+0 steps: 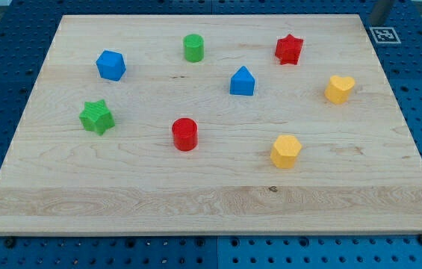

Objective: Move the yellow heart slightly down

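- The tabletop (211,202) carries eight blocks; bare wood lies toward the view's bottom of the yellow heart (339,88).
- The heart sits near the view's right edge, well right of the blue block (242,81), with the yellow hexagon (286,152) below-left.
- My tip is at the view's top edge, beside the marker tag; I judge it must start above the heart.

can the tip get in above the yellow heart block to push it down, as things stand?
Probably yes. My tip is at the view's top edge, beside the marker tag. The yellow heart block sits alone near the wooden board's right edge; the red star block is well off to the upper left.
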Controlling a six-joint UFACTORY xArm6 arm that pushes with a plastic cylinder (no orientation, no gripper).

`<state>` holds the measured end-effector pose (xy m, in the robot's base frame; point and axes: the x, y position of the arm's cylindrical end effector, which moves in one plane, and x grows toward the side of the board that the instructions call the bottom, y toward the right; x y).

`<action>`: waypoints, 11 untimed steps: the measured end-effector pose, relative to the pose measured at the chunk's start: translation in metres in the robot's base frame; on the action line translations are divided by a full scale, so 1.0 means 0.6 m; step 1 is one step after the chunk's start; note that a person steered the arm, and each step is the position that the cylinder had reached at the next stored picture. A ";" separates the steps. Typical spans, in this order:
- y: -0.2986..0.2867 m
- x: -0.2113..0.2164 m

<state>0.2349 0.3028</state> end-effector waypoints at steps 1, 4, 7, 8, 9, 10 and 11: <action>-0.046 0.042; -0.050 0.072; -0.064 0.191; -0.086 0.196; -0.132 0.219; -0.180 0.243; -0.197 0.267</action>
<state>0.3950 0.1848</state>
